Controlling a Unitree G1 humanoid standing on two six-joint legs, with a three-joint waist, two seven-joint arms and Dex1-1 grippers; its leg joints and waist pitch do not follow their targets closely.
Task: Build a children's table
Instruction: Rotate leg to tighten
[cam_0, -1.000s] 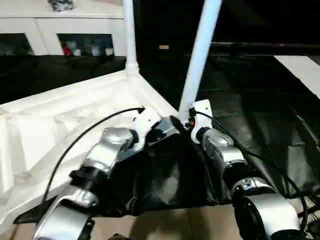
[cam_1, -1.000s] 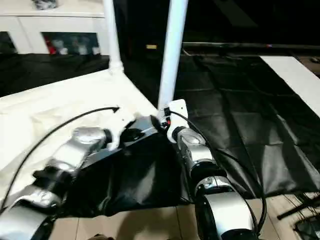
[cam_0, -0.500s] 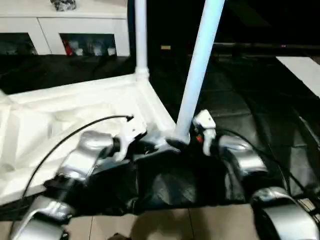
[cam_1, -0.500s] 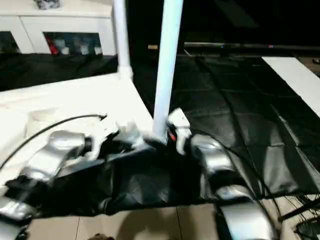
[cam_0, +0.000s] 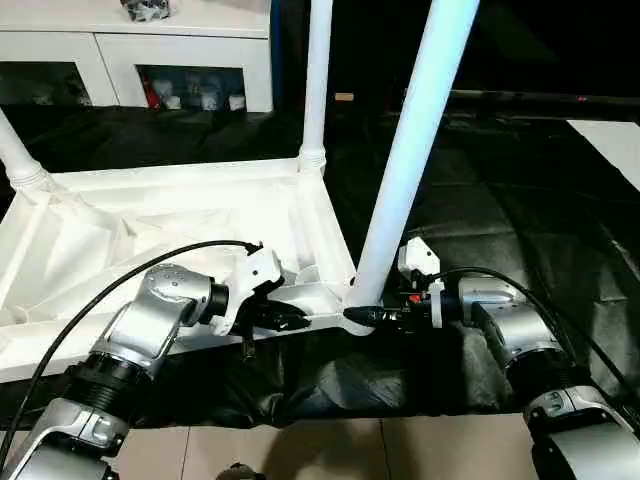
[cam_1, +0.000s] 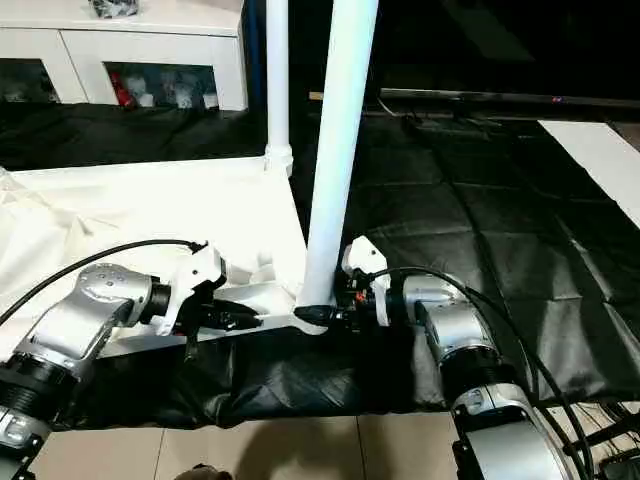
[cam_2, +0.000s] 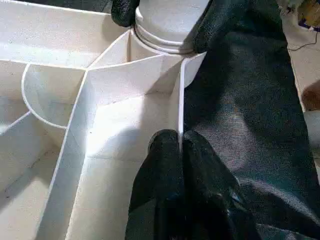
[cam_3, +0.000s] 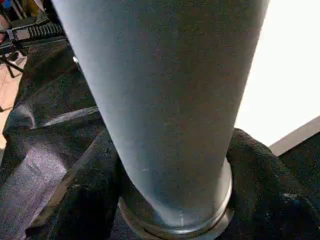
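Black cloth (cam_0: 520, 200) covers the big worktop and hangs in folds over its near edge, with pale floor tiles (cam_0: 330, 450) below and a white glass-door cabinet (cam_0: 150, 55) against the far wall. On the cloth lies the children's table (cam_0: 150, 240), upside down, its ribbed underside facing up. Three legs stand up from its corner sockets: the near leg (cam_0: 415, 150) at the corner closest to both arms, a far leg (cam_0: 316, 80) behind it, and a third leg (cam_0: 18, 155) at the far left corner.

Both arms reach in level toward that near corner from opposite sides. The left tool (cam_0: 290, 320) comes along the near rim of the top, just left of the corner; its black fingers (cam_2: 170, 165) are pressed together with the thin upright edge wall of the top caught between them, as the left wrist view shows. The right tool (cam_0: 365, 316) comes from the right and sits at the foot of the near leg, right where the leg meets its socket. Its fingers (cam_3: 260, 175) stand apart on either side of the leg's base collar, close against it; whether they actually press on the collar I cannot tell. A black cable (cam_0: 120, 280) loops over the left forearm.
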